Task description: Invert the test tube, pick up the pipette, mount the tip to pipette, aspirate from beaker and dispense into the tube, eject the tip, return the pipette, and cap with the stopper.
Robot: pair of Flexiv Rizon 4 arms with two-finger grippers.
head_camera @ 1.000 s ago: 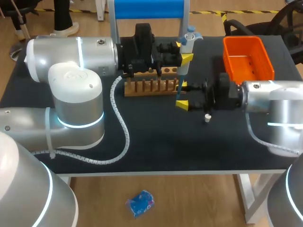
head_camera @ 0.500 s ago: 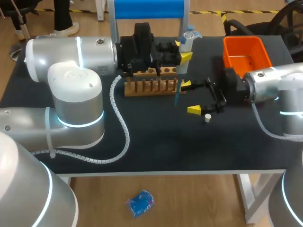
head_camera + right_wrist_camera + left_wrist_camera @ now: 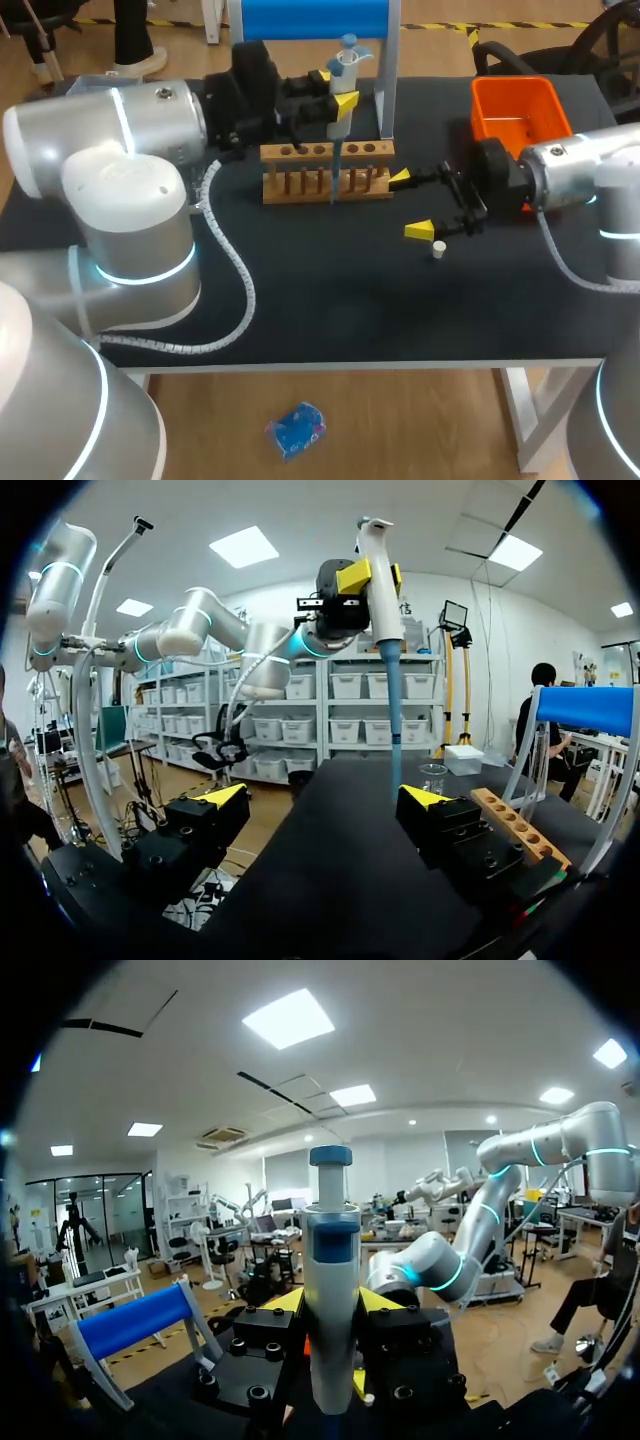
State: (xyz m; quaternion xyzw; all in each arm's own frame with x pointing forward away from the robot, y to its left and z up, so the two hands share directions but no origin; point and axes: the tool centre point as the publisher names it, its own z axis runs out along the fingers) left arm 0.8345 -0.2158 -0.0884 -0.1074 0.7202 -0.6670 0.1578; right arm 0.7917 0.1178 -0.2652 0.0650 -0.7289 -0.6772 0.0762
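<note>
The left arm (image 3: 120, 200) and right arm (image 3: 590, 175) were silver-grey and rounded, with glowing pale-blue joint rings. A white spiral cable (image 3: 246, 285) hung at the left arm's 4 o'clock. The left gripper (image 3: 330, 1305) and right gripper (image 3: 410, 205) were black, screw-studded and yellow-tipped.

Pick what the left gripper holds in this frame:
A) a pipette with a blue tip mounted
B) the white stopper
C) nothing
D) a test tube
A: the left gripper is shut on the pipette, its blue tip pointing down over the wooden rack. The white stopper lies on the table by the open right gripper.
</note>
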